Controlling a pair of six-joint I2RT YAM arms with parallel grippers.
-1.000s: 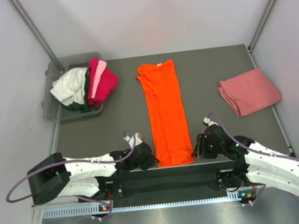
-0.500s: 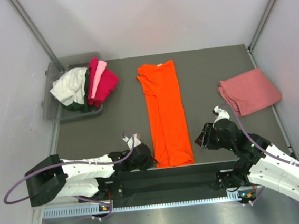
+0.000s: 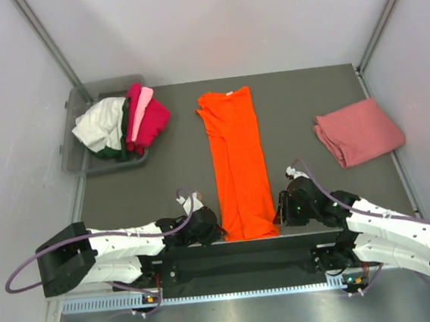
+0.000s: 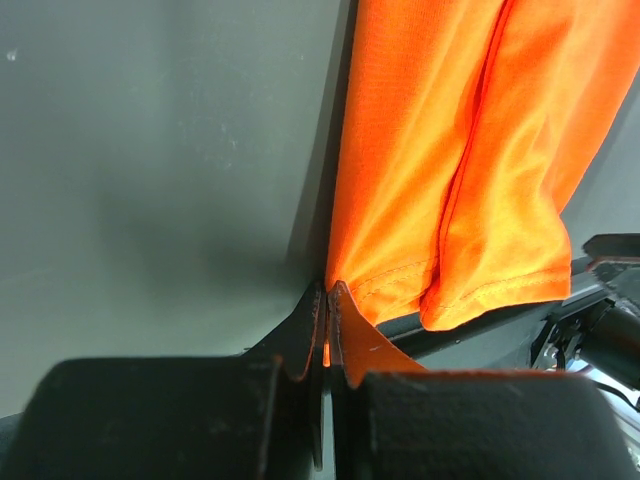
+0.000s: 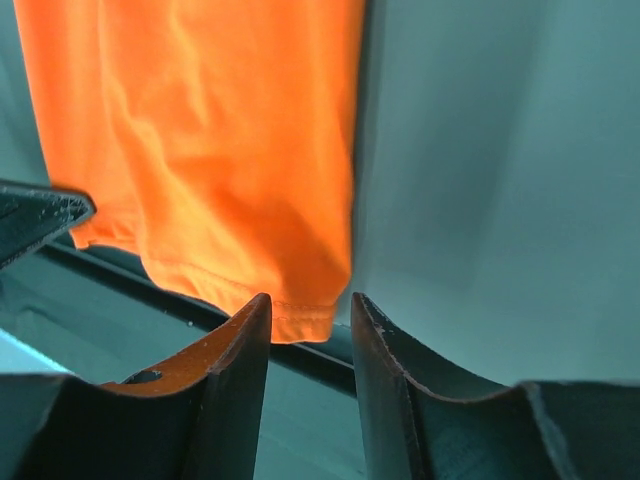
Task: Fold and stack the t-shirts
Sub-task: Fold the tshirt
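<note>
We see the orange t-shirt (image 3: 239,170) lying flat in the middle of the table (image 3: 177,164), folded into a narrow strip. Its long axis runs from the arms' side to the far side, with the collar at the far end and the hem at the near end, close to the table's near edge. A small pale tag (image 3: 228,93) at the collar is too small for us to read.

The left gripper (image 3: 219,231) sits at the near left corner of the orange t-shirt. In the left wrist view its fingers (image 4: 305,330) are pressed together with a sliver of orange hem pinched between them. The right gripper (image 3: 281,215) is at the near right corner. Its jaws stand partly apart, the hem corner lies just ahead of the gap, and we see nothing clamped in it.

Right of the orange t-shirt and well apart lies the salmon-pink t-shirt (image 3: 358,132), folded. To its left, near the far corner, the grey bin (image 3: 73,155) holds a heap: a white t-shirt (image 3: 101,125), a dark green t-shirt (image 3: 123,135), a light pink t-shirt (image 3: 141,107) and a magenta t-shirt (image 3: 154,123), which spills over the rim toward the orange t-shirt.
</note>
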